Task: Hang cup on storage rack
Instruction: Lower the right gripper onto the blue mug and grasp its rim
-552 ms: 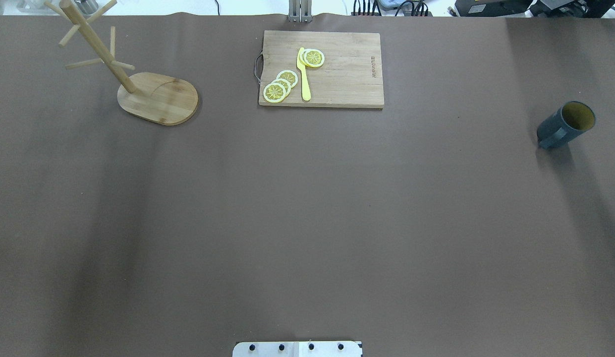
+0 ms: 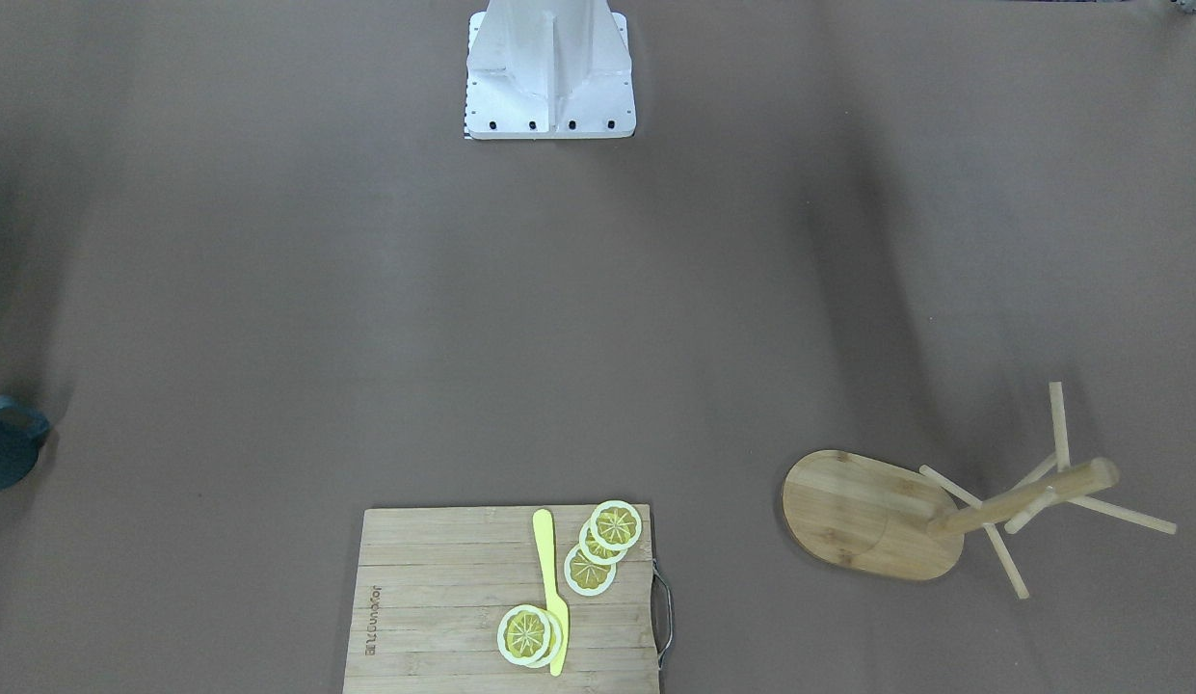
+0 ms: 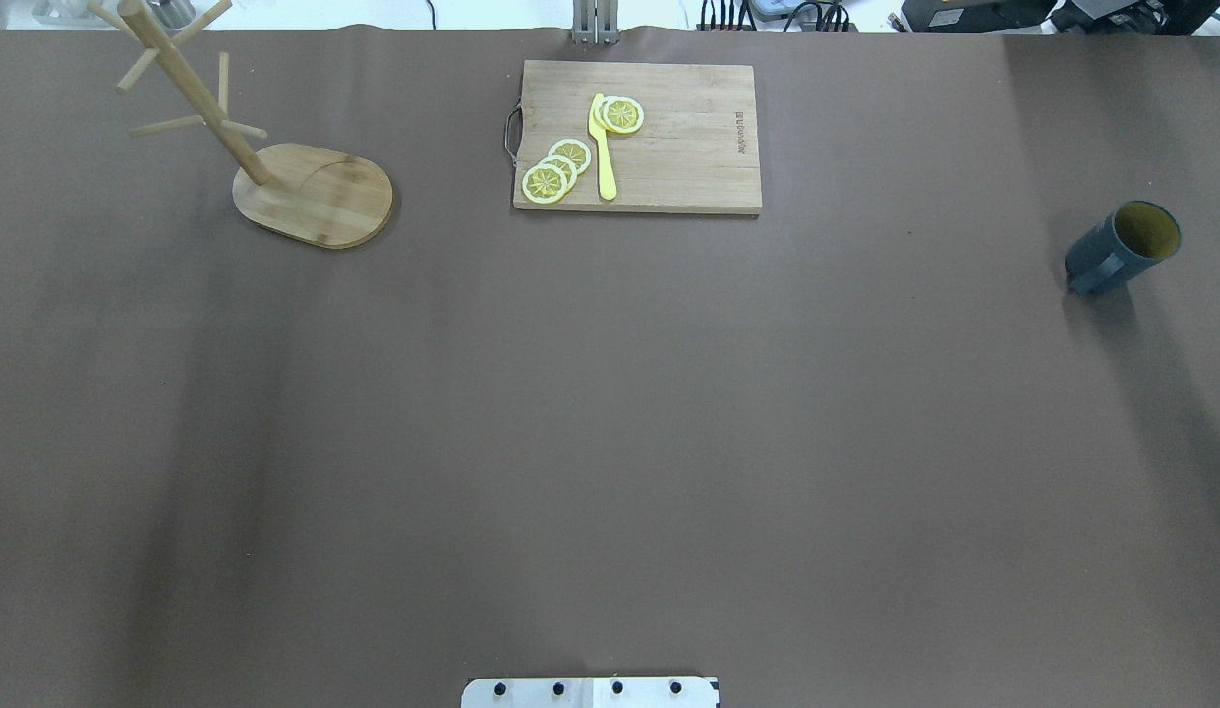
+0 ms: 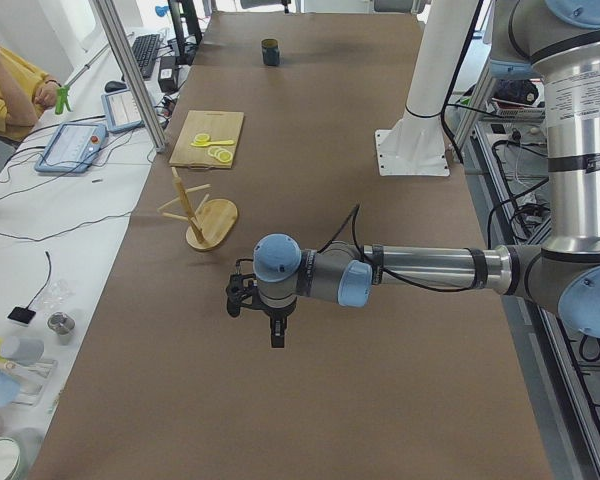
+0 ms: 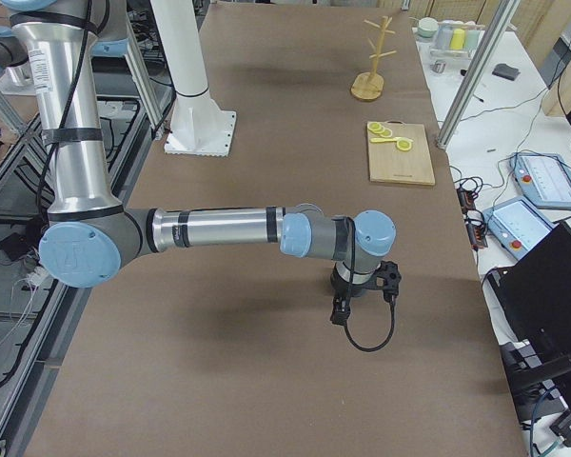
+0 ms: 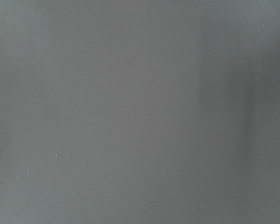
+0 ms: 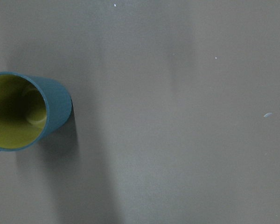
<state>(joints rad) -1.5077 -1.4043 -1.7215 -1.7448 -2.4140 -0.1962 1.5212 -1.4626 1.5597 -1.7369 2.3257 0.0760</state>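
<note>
Nothing on the table had shifted since the earlier overhead picture: the cup (image 3: 1121, 246) and the storage rack (image 3: 315, 195) sat where they had been. At the far left the rack stood on its oval base, post upright. Further right, at the far middle of the table (image 3: 610, 442), lay the cutting board (image 3: 688, 147) with lemon slices (image 3: 546, 182) and a yellow knife (image 3: 603, 147) on it. Well to the right, near the table's right edge, the cup stood upright on the brown cover, handle toward the near side, well apart from the rack. My right wrist camera looked down into it at the left edge of its picture, the yellow-green inside showing. The left gripper (image 4: 277, 335) hung fingers-down over the table's left end, and the right gripper (image 5: 341, 309) likewise over the right end. Both showed only in the side views, so I could not tell whether either pair of jaws was open or closed.
</note>
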